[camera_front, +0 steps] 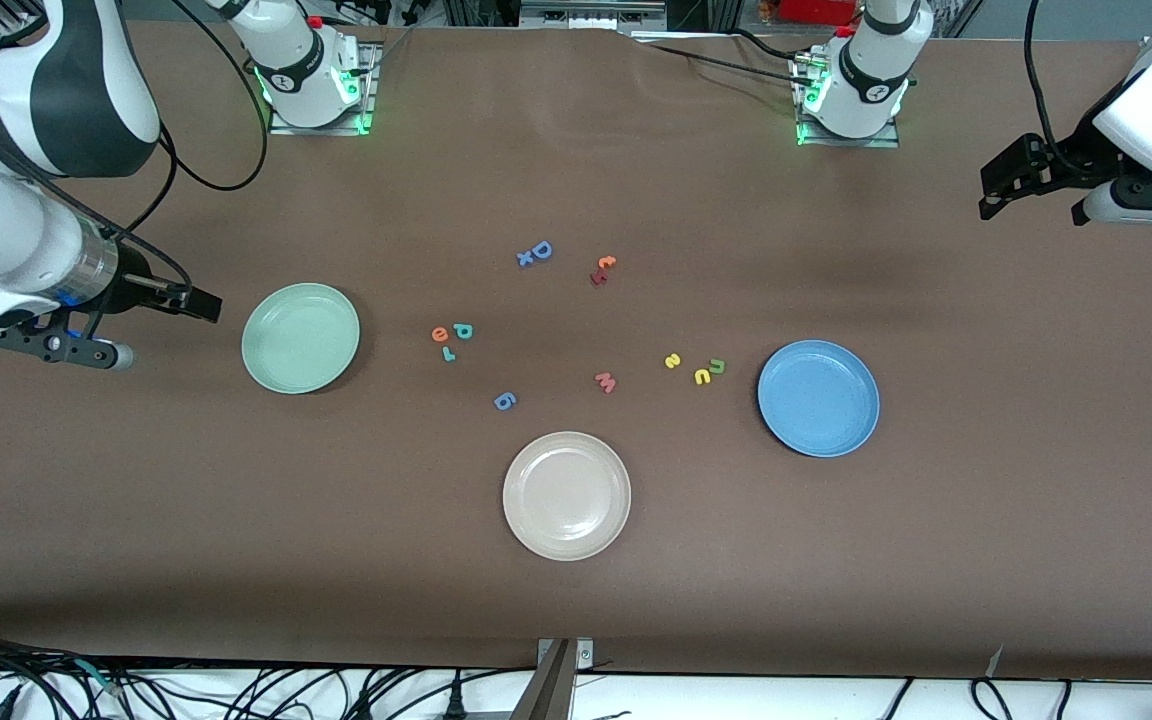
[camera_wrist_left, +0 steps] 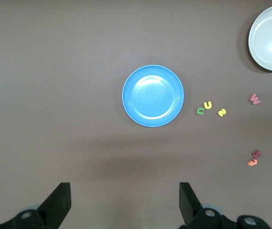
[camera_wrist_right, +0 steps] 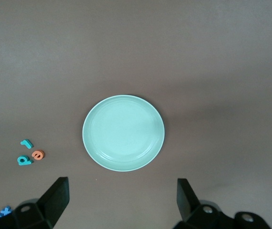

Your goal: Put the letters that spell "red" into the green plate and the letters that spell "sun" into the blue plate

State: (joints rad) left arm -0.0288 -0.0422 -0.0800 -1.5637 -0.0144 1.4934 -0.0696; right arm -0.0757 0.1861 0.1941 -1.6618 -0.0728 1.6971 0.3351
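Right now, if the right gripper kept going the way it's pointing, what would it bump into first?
Probably the green plate. The right gripper is open, and in its wrist view the plate lies straight ahead between its fingers, with only bare table before it. How high the gripper sits is hard to judge.

Robotics lab; bolted arm bases (camera_front: 316, 75), trailing cables (camera_front: 236, 690).

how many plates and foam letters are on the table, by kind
plates: 3 (green plate, blue plate, cream plate)
foam letters: 12 (teal d, orange e, teal r, yellow s, yellow u, green n, blue D, blue x, blue g, pink w, orange-and-red pair)
total: 15
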